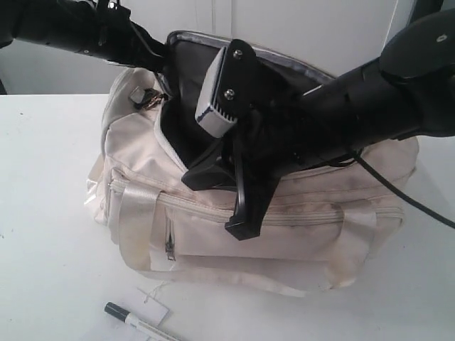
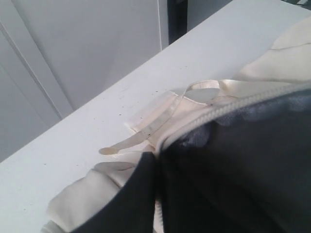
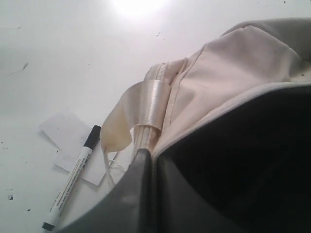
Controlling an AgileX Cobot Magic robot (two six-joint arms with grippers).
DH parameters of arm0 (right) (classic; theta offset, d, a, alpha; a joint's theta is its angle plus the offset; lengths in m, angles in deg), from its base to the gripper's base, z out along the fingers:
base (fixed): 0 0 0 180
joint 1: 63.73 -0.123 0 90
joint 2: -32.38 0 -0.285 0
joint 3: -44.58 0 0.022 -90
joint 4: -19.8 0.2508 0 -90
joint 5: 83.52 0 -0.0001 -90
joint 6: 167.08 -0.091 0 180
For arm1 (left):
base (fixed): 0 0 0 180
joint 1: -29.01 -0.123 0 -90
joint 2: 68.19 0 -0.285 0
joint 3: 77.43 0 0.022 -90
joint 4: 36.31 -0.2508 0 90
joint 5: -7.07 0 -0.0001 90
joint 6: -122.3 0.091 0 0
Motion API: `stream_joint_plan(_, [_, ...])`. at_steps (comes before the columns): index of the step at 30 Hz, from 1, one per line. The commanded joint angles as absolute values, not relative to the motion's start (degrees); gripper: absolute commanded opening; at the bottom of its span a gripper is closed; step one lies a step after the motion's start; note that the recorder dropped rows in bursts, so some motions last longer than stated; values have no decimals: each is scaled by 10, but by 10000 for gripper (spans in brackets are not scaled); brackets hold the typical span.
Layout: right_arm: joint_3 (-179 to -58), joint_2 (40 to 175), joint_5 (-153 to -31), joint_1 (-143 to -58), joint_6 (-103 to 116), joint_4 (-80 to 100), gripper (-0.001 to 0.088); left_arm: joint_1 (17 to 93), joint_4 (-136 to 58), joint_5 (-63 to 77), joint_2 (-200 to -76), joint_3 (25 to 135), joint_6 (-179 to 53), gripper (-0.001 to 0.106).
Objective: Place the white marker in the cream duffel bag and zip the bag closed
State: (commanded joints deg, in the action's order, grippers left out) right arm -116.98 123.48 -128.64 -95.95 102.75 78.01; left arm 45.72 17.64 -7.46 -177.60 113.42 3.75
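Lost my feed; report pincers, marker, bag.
Both shut on cream duffel bag rim: left pincer, right pincer. Bag open. On table by hang tag: white marker, untouched.

matt cream cloth bag (image 1: 298,241); glossy strap handles (image 3: 153,104)

White table (image 1: 43,213), few dark specks on top. White paper hang tag (image 1: 151,307) lying flat on it near front edge, thin string (image 1: 158,290) attached. White panelled wall (image 1: 298,28) behind.
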Motion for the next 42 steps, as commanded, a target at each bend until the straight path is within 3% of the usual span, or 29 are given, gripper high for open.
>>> stream_joint_plan(11, [-1170,1281,-1200,-960,1026,782,0,457,176,-53,-1786,1134,38,0])
stream_joint_plan(42, [-1170,1288,-1233,-960,1025,669,0,457,150,-45,-1786,1134,38,0])
